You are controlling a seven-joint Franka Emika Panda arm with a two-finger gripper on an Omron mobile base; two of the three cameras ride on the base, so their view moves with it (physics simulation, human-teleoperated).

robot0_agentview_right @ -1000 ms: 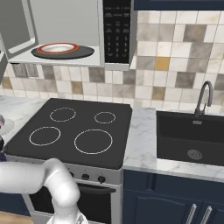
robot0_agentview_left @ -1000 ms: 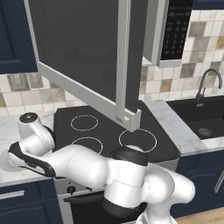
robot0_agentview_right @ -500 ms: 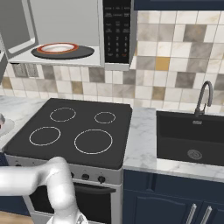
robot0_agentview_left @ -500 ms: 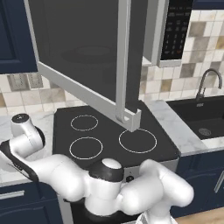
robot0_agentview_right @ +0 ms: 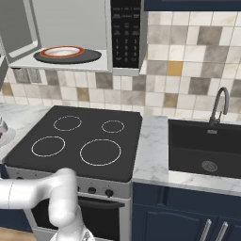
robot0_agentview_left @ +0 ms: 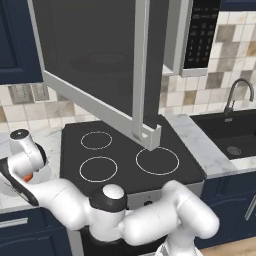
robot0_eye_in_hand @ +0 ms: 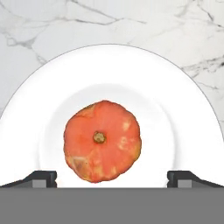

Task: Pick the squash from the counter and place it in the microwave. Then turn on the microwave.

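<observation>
Two finger tips of the gripper [robot0_eye_in_hand: 112, 178] are seen spread wide either side of the squash [robot0_eye_in_hand: 102, 141], centred on a white plate [robot0_eye_in_hand: 183, 127] on the counter [robot0_eye_in_hand: 52, 26] (grasp not yet made). A straight descent and closing is called for; the plate rim leaves room.

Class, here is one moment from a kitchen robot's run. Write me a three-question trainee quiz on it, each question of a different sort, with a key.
1. True or false: the squash lies on a white plate.
2. The microwave door is: A) shut, B) open, C) missing.
3. Fill in: the gripper fingers stand wide on either side of the squash, so it is ____.

Key: 1 true. 2 B: the door swings out over the stovetop, and a red-rimmed dish sits inside. 3 open.
</observation>
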